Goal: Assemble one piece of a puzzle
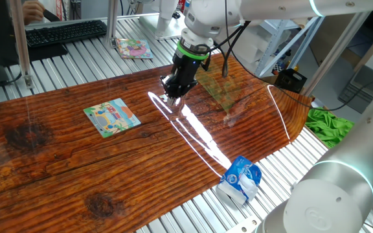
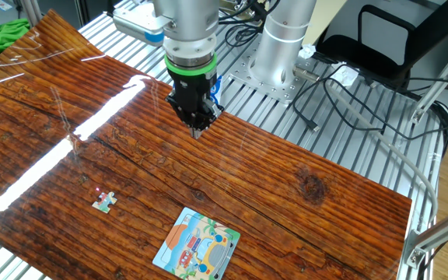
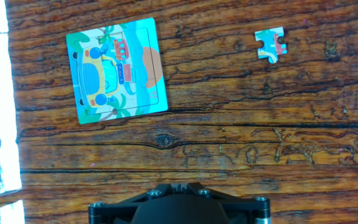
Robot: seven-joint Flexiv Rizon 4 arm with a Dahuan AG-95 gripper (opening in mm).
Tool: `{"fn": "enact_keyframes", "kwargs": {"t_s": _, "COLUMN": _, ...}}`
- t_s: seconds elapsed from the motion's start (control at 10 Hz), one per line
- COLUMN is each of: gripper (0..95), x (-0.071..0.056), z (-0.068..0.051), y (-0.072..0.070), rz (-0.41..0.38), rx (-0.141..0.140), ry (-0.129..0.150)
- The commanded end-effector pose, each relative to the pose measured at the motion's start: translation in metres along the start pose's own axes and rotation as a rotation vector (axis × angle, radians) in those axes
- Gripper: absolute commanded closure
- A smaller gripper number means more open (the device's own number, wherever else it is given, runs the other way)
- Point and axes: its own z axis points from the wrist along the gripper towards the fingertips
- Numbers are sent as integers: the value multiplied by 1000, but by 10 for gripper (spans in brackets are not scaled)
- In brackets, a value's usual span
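The puzzle (image 2: 197,252) lies flat on the wooden tabletop (image 2: 302,194). A loose puzzle piece (image 2: 104,202) lies on the tabletop, well apart from the puzzle. The gripper (image 2: 197,129) hangs above the tabletop, holding nothing, fingers close together; the exact gap cannot be determined.

Brightness: all three views evenly and brightly lit, colours clear.
Light source: overhead strip lighting, judged by its reflections on the glossy table (image 1: 57,162).
Glare: a long white streak crosses the table in both fixed views; in the hand view it burns out the left edge as a white band.
Shadows: soft and faint; a weak one lies under the hand (image 2: 194,117).
Focus: wood grain and the puzzle (image 3: 117,70) are sharp; the loose piece (image 3: 271,45) is crisp.
Blur: the robot casing in the near corner of one fixed view is soft.
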Motion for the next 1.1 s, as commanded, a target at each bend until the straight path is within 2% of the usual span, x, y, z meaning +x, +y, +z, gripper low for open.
{"fn": "enact_keyframes", "kwargs": {"t_s": 0.1, "gripper": 950, "x": -2, "z": 4, "y": -4, "rz": -14, "rx": -2, "ry": -4}}
{"fn": "enact_keyframes", "kwargs": {"t_s": 0.7, "gripper": 950, "x": -12, "z": 27, "y": -18, "rz": -20, "rx": -11, "ry": -10}}
{"fn": "enact_keyframes", "kwargs": {"t_s": 0.8, "gripper": 950, "x": -16, "z": 34, "y": -23, "rz": -14, "rx": -14, "ry": -9}}
{"fn": "enact_keyframes", "kwargs": {"t_s": 1.1, "gripper": 950, "x": -25, "z": 43, "y": -28, "rz": 1, "rx": -12, "ry": -1}}
